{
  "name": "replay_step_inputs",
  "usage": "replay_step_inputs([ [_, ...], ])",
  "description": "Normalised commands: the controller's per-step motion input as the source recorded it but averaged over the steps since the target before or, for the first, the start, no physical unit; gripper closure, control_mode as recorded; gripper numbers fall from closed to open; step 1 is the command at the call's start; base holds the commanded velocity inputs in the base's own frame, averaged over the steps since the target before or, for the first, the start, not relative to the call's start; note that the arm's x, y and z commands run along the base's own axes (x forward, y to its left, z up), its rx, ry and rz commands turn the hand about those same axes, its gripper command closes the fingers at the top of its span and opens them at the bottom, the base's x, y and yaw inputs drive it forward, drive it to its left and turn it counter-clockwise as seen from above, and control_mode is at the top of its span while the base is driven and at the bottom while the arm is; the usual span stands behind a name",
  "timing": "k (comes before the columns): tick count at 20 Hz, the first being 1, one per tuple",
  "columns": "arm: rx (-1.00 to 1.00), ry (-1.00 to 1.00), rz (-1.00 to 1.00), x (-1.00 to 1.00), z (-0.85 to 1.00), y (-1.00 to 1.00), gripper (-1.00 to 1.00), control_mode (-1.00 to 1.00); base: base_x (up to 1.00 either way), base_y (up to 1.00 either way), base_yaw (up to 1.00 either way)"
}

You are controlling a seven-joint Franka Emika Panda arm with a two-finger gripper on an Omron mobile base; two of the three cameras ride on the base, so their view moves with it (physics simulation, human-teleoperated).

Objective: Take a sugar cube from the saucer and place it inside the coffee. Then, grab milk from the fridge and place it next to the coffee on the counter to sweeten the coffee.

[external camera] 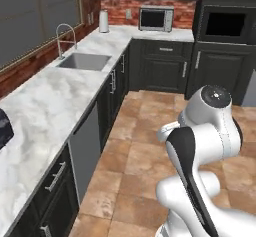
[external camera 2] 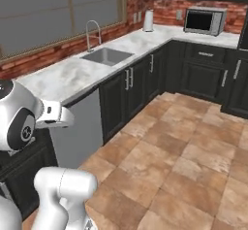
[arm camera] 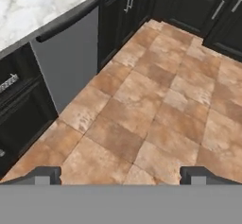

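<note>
Veined marble counter [external camera: 45, 106] (tiled floor [arm camera: 156, 105] beside)

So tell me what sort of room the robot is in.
A home kitchen, rendered. A marble counter runs over dark cabinets, with a sink and tap set into it, and a microwave stands in the corner against a brick wall.

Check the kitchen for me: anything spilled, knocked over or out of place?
Nothing stands out. The counter looks clean, the sink and faucet sit straight, the microwave is squared in its corner, cabinet doors are shut, and the tile floor under the open pincer is unmarked.
</note>
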Motion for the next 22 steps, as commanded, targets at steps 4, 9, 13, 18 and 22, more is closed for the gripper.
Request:
replay_step_inputs([
  [4, 0.00, 0.00, 0.00, 0.00, 0.00, 0.00, -1.00, 1.00, 0.42, -0.20, -0.55],
  [9, 0.00, 0.00, 0.00, 0.00, 0.00, 0.00, -1.00, 1.00, 0.56, -0.30, -0.46],
  [13, 0.00, 0.00, 0.00, 0.00, 0.00, 0.00, -1.00, 1.00, 0.86, -0.39, -0.40],
  [18, 0.00, 0.00, 0.00, 0.00, 0.00, 0.00, -1.00, 1.00, 1.00, -0.83, -0.24],
  [22, 0.00, 0.00, 0.00, 0.00, 0.00, 0.00, -1.00, 1.00, 1.00, -0.84, -0.23],
])
